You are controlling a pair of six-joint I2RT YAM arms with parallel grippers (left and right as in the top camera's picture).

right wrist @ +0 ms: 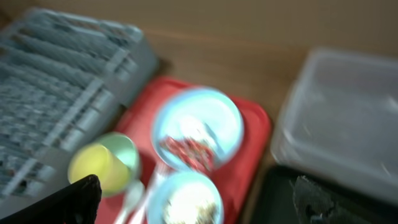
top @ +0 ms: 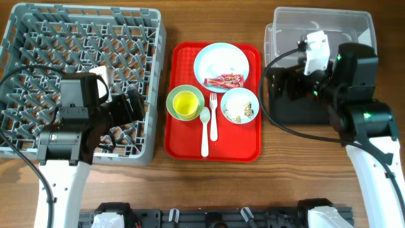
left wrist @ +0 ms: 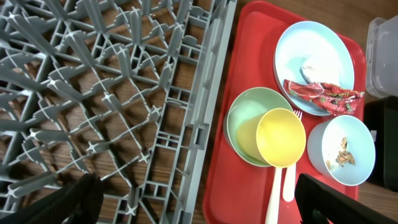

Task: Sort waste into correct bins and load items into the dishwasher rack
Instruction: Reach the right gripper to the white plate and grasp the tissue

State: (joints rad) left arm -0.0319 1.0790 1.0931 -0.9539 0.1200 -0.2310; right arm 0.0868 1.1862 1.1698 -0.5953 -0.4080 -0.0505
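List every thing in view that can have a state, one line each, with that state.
dishwasher rack, no dishes visible inside
plate, on red tray, wrapper and paper on it
green bowl, upright, yellow cup inside
blue bowl, upright, crumbs inside
fork and spoon, lying flat on the tray
clear tub, open, nothing visible inside
left tool, open, holding nothing
right tool, open, holding nothing
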